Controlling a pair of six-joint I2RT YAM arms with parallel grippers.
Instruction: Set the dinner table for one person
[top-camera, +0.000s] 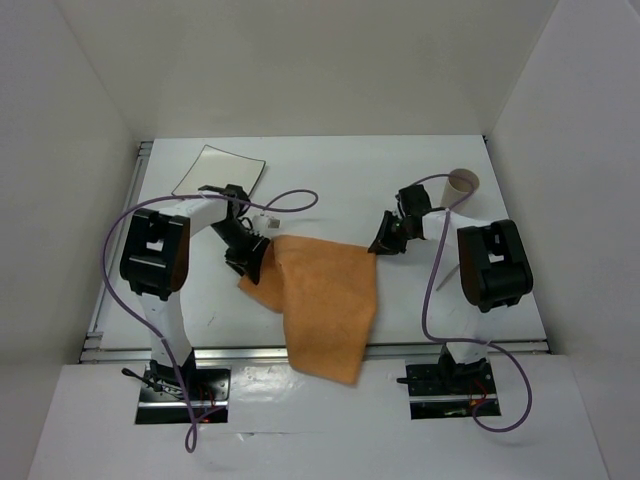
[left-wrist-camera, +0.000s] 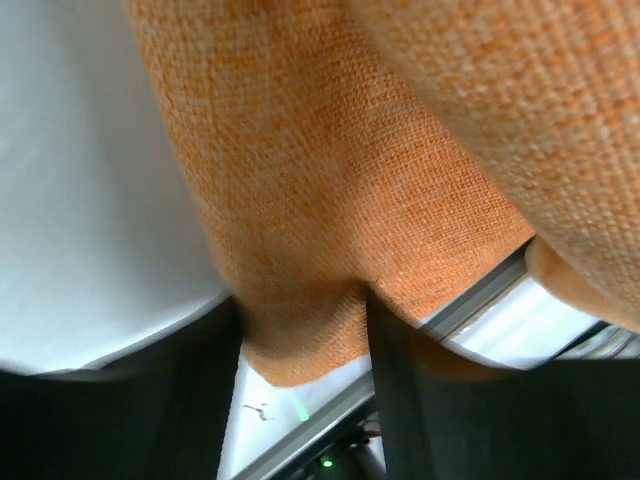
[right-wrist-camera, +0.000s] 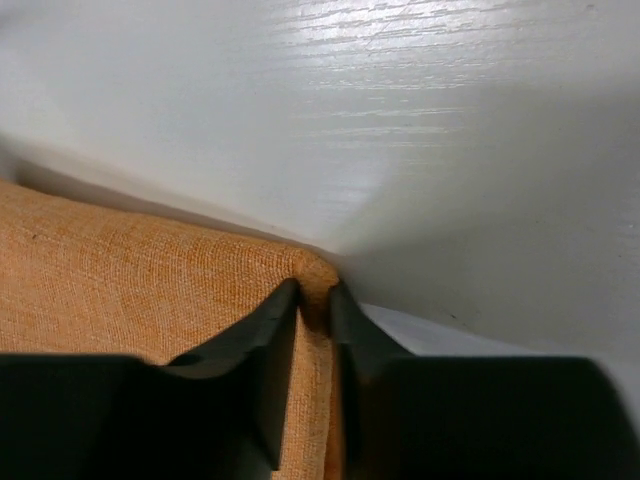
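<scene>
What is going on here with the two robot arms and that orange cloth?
Both arms are handling the orange cloth together. The left gripper is closing on one corner and the right gripper pinches the opposite corner, so the cloth is stretched between them over the table. Its near part droops over the table's front edge, so it is not yet laid flat. A white square plate and a beige cup wait untouched at the far side.

Plain white walls (top-camera: 300, 60) enclose three sides; even, soft light.
</scene>
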